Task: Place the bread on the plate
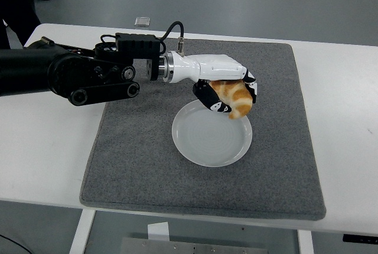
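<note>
On a white table (53,142) over grey floor, a grey mat (142,165) bears a white plate (207,142), apparently empty, while the left hand (227,91), fingers clamped round the bread (236,97), hangs above its far rim.

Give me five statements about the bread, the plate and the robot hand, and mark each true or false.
1. The left robot hand grips the bread. True.
2. The bread lies flat in the middle of the plate. False: it is held over the plate's far rim.
3. The plate sits on a grey mat. True.
4. The plate already holds a second piece of bread. False: nothing lies on it.
5. The right arm reaches in over the table. False: only the left arm shows.
</note>
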Controlling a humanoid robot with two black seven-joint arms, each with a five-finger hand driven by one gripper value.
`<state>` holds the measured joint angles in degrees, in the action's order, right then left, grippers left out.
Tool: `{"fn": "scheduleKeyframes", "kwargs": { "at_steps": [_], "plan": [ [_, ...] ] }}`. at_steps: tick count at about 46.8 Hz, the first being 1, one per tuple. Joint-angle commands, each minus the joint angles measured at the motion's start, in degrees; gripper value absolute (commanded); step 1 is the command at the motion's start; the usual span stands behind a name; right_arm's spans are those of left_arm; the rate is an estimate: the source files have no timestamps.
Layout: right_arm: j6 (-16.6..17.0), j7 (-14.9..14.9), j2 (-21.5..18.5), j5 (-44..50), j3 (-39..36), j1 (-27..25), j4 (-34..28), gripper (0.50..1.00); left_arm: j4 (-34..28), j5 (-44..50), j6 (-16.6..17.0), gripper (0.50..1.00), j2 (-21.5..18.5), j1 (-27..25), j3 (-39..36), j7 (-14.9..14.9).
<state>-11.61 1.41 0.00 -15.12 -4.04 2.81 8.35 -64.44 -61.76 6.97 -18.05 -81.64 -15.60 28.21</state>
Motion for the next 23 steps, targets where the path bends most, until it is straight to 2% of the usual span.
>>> {"fn": "scheduleKeyframes", "kwargs": {
  "at_steps": [1, 23],
  "plan": [
    [0.0, 0.0, 0.0, 0.0, 0.0, 0.0, 0.0, 0.954, 0.72, -1.7, 0.41, 0.5, 1.0, 1.39, -0.65, 0.0],
    [0.0, 0.0, 0.0, 0.0, 0.0, 0.0, 0.0, 0.952, 3.71, -7.41, 1.47, 0.5, 2.32, 7.64, -1.54, -0.44]
  ]
}}
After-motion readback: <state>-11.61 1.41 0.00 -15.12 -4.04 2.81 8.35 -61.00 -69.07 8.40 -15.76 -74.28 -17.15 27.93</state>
